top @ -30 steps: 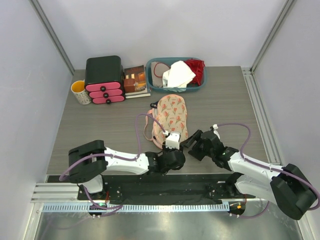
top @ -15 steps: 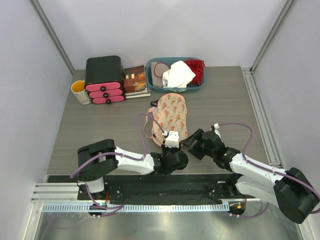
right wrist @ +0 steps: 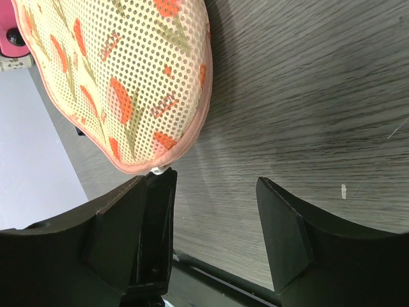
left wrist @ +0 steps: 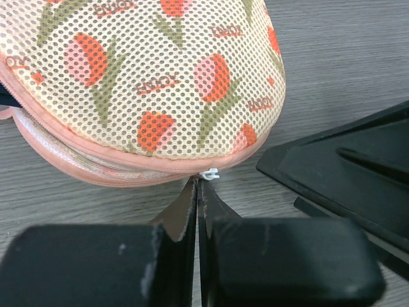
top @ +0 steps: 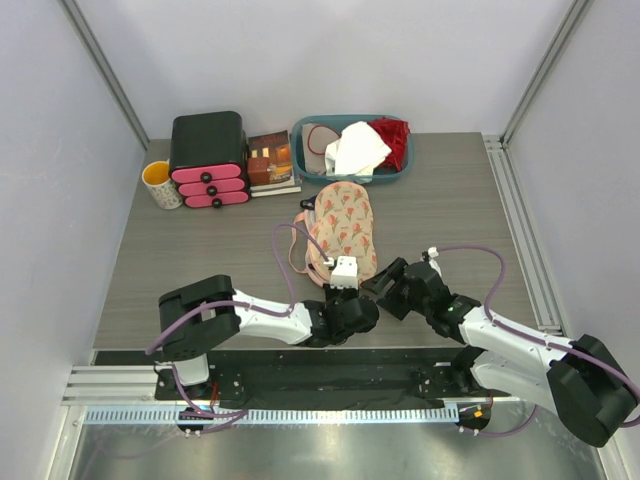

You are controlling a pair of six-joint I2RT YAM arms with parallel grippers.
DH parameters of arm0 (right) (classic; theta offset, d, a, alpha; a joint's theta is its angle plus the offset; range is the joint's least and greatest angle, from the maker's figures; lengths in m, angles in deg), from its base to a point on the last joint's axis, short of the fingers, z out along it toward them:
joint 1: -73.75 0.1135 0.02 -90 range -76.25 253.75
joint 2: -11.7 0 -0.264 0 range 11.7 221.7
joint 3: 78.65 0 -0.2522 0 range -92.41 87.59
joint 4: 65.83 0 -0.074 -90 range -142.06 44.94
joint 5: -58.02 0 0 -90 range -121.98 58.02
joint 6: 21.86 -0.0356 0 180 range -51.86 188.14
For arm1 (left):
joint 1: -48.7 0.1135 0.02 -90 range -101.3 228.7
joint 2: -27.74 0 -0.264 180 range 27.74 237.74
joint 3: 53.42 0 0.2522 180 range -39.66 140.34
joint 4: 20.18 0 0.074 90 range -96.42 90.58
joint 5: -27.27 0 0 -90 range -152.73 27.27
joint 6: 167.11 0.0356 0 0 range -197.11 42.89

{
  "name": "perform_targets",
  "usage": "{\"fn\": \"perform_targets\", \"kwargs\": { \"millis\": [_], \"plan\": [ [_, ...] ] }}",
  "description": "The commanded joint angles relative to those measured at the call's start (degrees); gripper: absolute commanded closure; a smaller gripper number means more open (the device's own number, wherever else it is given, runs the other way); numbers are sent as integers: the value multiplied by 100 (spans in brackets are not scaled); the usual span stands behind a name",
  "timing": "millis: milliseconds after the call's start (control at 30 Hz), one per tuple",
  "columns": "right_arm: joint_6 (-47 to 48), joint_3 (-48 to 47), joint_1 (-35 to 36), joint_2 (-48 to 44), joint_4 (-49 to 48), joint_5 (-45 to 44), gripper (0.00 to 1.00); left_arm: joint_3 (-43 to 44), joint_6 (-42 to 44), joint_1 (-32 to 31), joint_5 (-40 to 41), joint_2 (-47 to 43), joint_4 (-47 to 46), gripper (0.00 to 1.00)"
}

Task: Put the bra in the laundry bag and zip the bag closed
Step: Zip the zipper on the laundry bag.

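Observation:
The laundry bag [top: 345, 222], cream mesh with red flowers and pink zipper trim, lies mid-table with its near end toward the arms. Its side seam gapes at the left [left wrist: 25, 131]. The bra is hidden. My left gripper [left wrist: 199, 184] is shut, its tips pinched right at the white zipper pull [left wrist: 209, 173] on the bag's near edge [top: 343, 270]. My right gripper [right wrist: 214, 182] stands open just to the right [top: 388, 280], nothing between its fingers, one finger [right wrist: 150, 211] close beside that same zipper pull [right wrist: 157, 170].
A teal basket [top: 400, 168] with white and red cloth stands at the back. Left of it are a book [top: 271, 162], a black box with pink drawers [top: 208, 158] and a yellow mug [top: 160, 184]. Grey walls close in both sides.
My left gripper has closed at the bag's near edge after edging forward. The bag has shifted slightly away. The right gripper has stayed open, barely moving.

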Motion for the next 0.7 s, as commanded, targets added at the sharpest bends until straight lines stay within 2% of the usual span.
{"fn": "perform_targets", "kwargs": {
  "millis": [0, 467, 633, 667],
  "plan": [
    [-31, -84, -19, -17, -72, -179, 25, 81, -8, 47, 266, -101, -161, 100],
    [-207, -278, -19, 791, -924, -118, 28, -631, 555, 65, -612, -628, -1111, 100],
    [-111, -357, -10, 774, -810, -232, 28, -779, 555, 91, -1061, -830, -1206, 100],
    [-84, -348, -10, 748, -810, -276, 28, -850, 547, 100, -1105, -892, -1242, 90]
  ]
}}
